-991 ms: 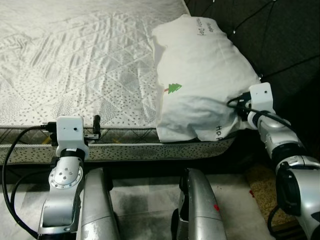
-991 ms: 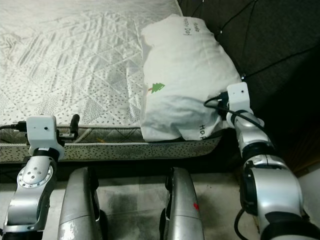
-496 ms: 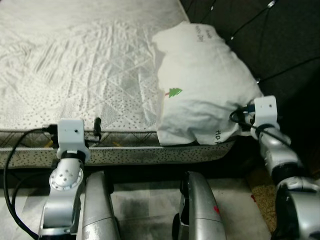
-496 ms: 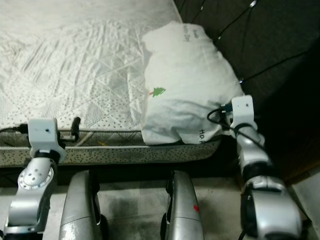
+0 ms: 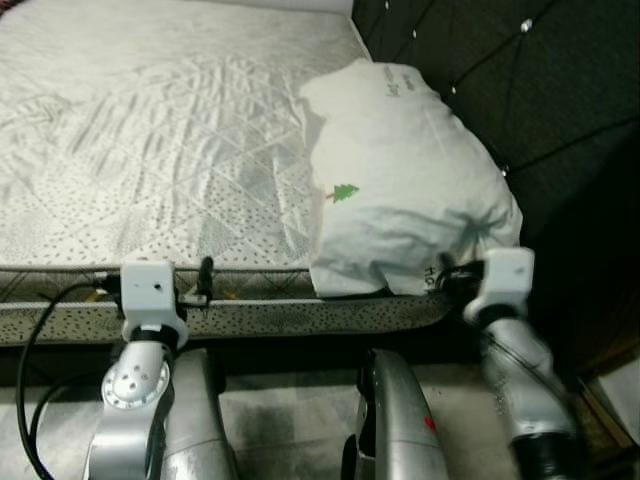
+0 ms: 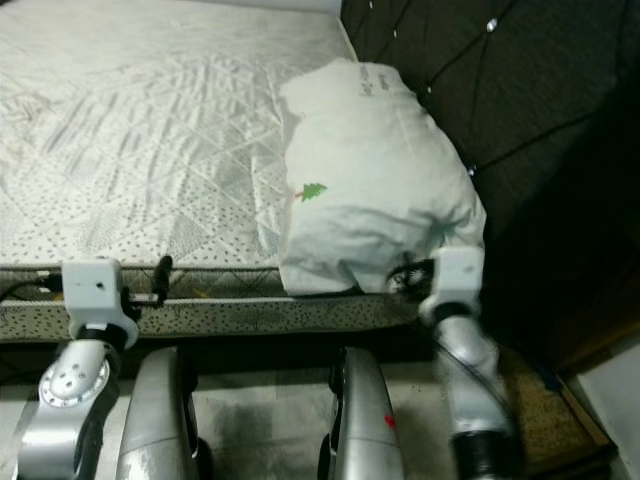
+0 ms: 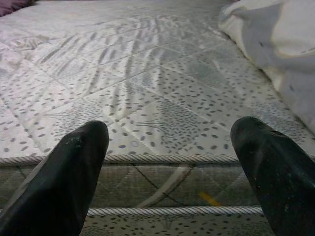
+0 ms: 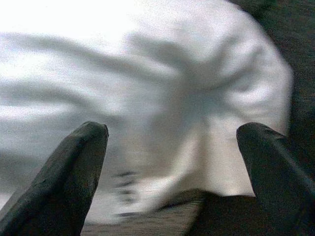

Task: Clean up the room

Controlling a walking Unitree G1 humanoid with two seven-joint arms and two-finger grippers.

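1. Your white pillow (image 5: 405, 180) lies on the bed (image 5: 150, 150), at its near right corner against the dark headboard (image 5: 540, 90).
2. Right gripper (image 8: 182, 162): fingers spread, just short of the pillow.
3. Left gripper (image 7: 172, 162): fingers spread, at the mattress edge.

Pillow (image 5: 405, 180) lies on the bed (image 5: 150, 150) at its right end against the headboard (image 5: 520, 80), overhanging the near mattress edge.

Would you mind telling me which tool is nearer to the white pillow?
The right. The right tool is open just off the white pillow at its near corner; the left tool is open at the mattress edge, well to the pillow's left.
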